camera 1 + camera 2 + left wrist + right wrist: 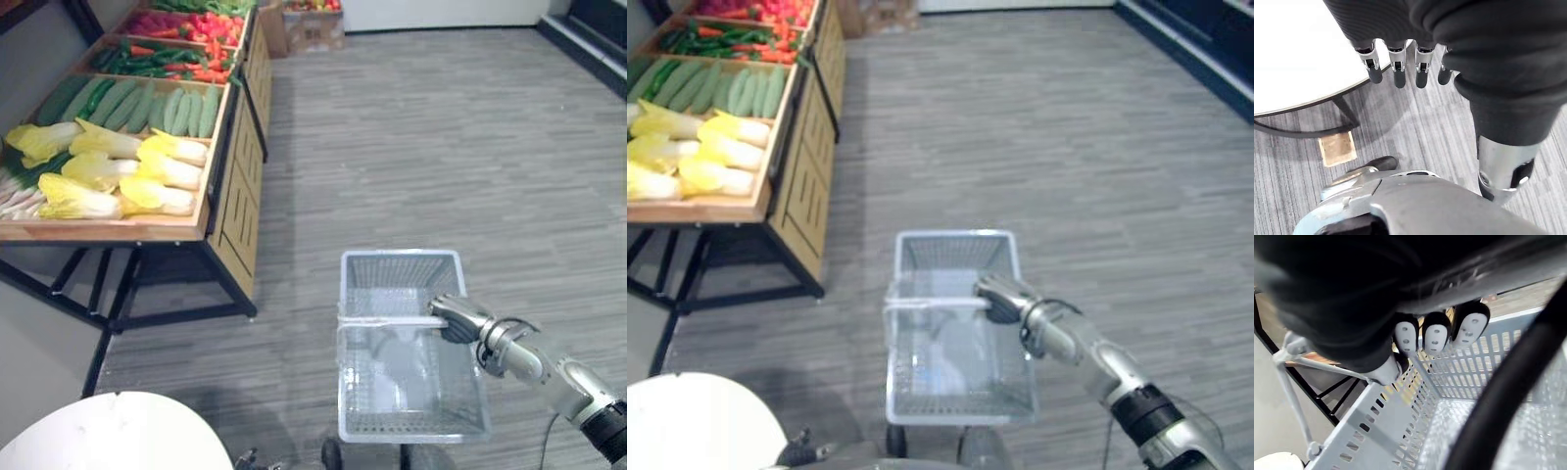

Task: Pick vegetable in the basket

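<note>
Right hand (457,319): curled round the thin grey handle bar (387,320) of the grey slotted plastic basket (400,258). The basket hangs off that grip over the grey wood-pattern floor (441,127).

The right wrist view shows what the head views can't. My white fingertips (1436,337) are folded back side by side and close together just above the slotted basket wall. The bar runs into my palm.

Left hand (1396,63): seen in its wrist view. Fingers (1421,73) hang straight in a row with small gaps and hold nothing. They sit beside the edge of the white round table (108,431). That view also shows a small tan square (1337,148) on the floor under the table.

Vegetables are all on the wooden display stand (98,231), ahead to my left and well apart from the basket:
- pale yellow napa cabbages (118,171) at the near end
- green cucumbers (147,106) next
- dark green long peppers (147,61) after those
- red peppers (191,24) next, with leafy greens at the far end

A cardboard box (313,27) stands just past the stand.
</note>
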Robot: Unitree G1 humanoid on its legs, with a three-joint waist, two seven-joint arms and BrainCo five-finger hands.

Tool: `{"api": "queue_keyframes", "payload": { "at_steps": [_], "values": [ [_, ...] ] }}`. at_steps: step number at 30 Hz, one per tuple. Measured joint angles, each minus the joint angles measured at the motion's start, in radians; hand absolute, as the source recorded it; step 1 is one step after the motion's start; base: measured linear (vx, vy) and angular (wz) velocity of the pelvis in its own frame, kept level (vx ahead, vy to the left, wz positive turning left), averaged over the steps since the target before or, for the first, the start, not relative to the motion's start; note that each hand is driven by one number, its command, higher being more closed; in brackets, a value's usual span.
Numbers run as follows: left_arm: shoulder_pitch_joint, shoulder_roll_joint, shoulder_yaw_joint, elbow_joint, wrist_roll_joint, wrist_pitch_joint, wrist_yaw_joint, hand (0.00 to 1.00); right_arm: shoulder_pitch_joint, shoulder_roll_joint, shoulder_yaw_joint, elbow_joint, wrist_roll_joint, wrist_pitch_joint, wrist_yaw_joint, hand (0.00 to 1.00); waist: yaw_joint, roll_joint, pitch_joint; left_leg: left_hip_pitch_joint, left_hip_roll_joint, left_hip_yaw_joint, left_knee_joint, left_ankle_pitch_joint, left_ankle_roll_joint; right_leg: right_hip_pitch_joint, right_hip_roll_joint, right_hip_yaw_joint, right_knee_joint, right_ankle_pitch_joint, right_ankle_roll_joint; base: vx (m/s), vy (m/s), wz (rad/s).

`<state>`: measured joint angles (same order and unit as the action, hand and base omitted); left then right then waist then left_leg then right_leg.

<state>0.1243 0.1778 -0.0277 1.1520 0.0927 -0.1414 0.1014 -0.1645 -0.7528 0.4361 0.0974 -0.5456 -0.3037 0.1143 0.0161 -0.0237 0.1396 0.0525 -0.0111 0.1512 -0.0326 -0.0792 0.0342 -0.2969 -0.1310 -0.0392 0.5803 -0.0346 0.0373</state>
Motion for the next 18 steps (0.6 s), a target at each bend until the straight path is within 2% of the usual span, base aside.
{"api": "queue_keyframes", "payload": {
  "at_steps": [1,2,4,5,7,8,10,11,12,13,14,15,16,17,18],
  "values": [
    [0.001,0.005,-0.005,0.0,0.0,0.0,0.0,0.0,0.0,0.006,-0.001,0.003,0.0,0.0,0.0,1.0,-0.001,-0.004,0.004,0.014,0.002,-0.003,0.001,-0.004,0.01,-0.022,-0.007,-0.011,0.059,0.017,-0.008,0.13,0.04,0.17],
    [0.003,0.005,-0.005,-0.001,0.0,0.001,0.001,0.0,0.001,0.023,-0.002,0.011,0.0,0.0,0.0,1.0,-0.006,-0.005,0.007,0.027,0.005,-0.009,0.008,-0.019,0.019,-0.06,-0.019,-0.033,0.116,-0.004,-0.021,0.13,0.029,0.21],
    [-0.002,0.008,-0.006,0.0,0.0,0.007,-0.001,0.0,0.001,0.04,-0.015,0.015,0.0,-0.002,0.0,1.0,-0.013,-0.012,0.008,0.025,0.017,-0.029,0.038,-0.046,0.027,-0.08,-0.033,-0.073,0.072,-0.012,-0.028,0.16,0.024,0.21],
    [-0.009,0.013,-0.006,0.0,0.0,0.014,-0.001,0.0,0.001,0.054,-0.027,0.017,0.0,-0.003,0.0,1.0,-0.01,-0.009,0.01,0.026,0.027,-0.038,0.053,-0.062,0.027,-0.085,-0.034,-0.089,-0.023,-0.009,-0.023,0.23,0.001,0.2],
    [-0.02,0.013,-0.016,0.001,0.0,0.02,-0.001,0.0,0.0,0.07,-0.047,0.017,0.003,-0.004,-0.004,1.0,-0.015,-0.003,0.013,0.026,0.03,-0.064,0.071,-0.087,0.019,-0.087,-0.047,-0.088,-0.21,0.023,0.017,0.28,-0.034,0.33],
    [-0.023,0.01,-0.023,-0.001,0.0,0.02,-0.004,0.0,0.0,0.069,-0.053,0.019,0.003,-0.003,-0.003,1.0,-0.015,0.0,0.016,0.033,0.032,-0.079,0.079,-0.099,0.001,-0.082,-0.06,-0.079,-0.352,0.049,0.052,0.35,-0.097,0.38],
    [-0.039,0.003,-0.024,-0.001,0.0,0.02,-0.007,0.0,0.0,0.07,-0.069,0.02,0.003,-0.001,-0.004,1.0,-0.014,-0.004,0.019,0.055,0.033,-0.105,0.091,-0.128,-0.026,-0.077,-0.079,-0.074,-0.509,0.071,0.084,0.43,-0.176,0.55],
    [-0.04,0.002,-0.024,-0.001,0.0,0.02,-0.007,0.0,0.0,0.068,-0.078,0.02,0.002,0.001,-0.004,1.0,-0.015,-0.005,0.027,0.08,0.035,-0.127,0.091,-0.151,-0.044,-0.078,-0.09,-0.075,-0.531,0.072,0.085,0.44,-0.239,0.55],
    [-0.039,0.002,-0.024,-0.001,0.0,0.02,-0.007,0.0,0.0,0.067,-0.078,0.02,0.002,0.003,-0.005,1.0,-0.015,-0.005,0.027,0.085,0.036,-0.131,0.092,-0.157,-0.047,-0.078,-0.092,-0.075,-0.531,0.072,0.085,0.59,-0.345,0.7],
    [-0.039,0.004,-0.021,-0.002,0.0,0.02,-0.006,0.0,0.005,0.067,-0.079,0.02,0.0,0.009,-0.004,1.0,-0.019,-0.019,0.02,0.127,0.043,-0.167,0.094,-0.204,-0.079,-0.059,-0.093,-0.07,-0.52,0.063,0.082,0.56,-0.369,0.71],
    [-0.035,-0.003,-0.013,0.001,0.0,0.021,-0.005,0.0,0.015,0.064,-0.103,0.024,-0.001,0.011,-0.004,1.0,-0.017,0.005,0.017,0.141,0.079,-0.194,0.115,-0.244,-0.104,-0.067,-0.073,-0.06,-0.453,0.145,0.092,0.57,-0.369,0.86],
    [-0.035,-0.017,-0.012,0.003,0.003,0.021,-0.004,0.0,0.022,0.064,-0.124,0.03,-0.001,0.017,-0.003,1.0,-0.015,0.034,0.011,0.14,0.111,-0.208,0.141,-0.251,-0.111,-0.08,-0.048,-0.076,-0.385,0.145,0.091,0.57,-0.385,0.58],
    [-0.031,-0.031,0.001,0.012,0.009,0.019,-0.004,0.0,0.03,0.056,-0.135,0.035,-0.001,0.022,-0.001,1.0,-0.011,0.058,-0.002,0.111,0.151,-0.224,0.21,-0.241,-0.115,-0.089,-0.02,-0.106,-0.332,0.1,0.061,0.55,-0.375,0.35],
    [-0.023,-0.041,0.024,0.012,0.009,0.019,-0.006,0.0,0.03,0.053,-0.137,0.035,-0.001,0.022,-0.001,1.0,-0.01,0.066,-0.008,0.076,0.178,-0.227,0.289,-0.223,-0.123,-0.076,-0.001,-0.129,-0.312,0.074,0.038,0.56,-0.386,0.21],
    [-0.02,-0.042,0.038,0.012,0.009,0.02,-0.006,0.0,0.03,0.053,-0.139,0.035,0.0,0.023,-0.001,1.0,-0.008,0.066,-0.008,0.045,0.188,-0.23,0.357,-0.203,-0.133,-0.063,0.006,-0.144,-0.304,0.054,0.032,0.54,-0.367,0.34]
  ]
}}
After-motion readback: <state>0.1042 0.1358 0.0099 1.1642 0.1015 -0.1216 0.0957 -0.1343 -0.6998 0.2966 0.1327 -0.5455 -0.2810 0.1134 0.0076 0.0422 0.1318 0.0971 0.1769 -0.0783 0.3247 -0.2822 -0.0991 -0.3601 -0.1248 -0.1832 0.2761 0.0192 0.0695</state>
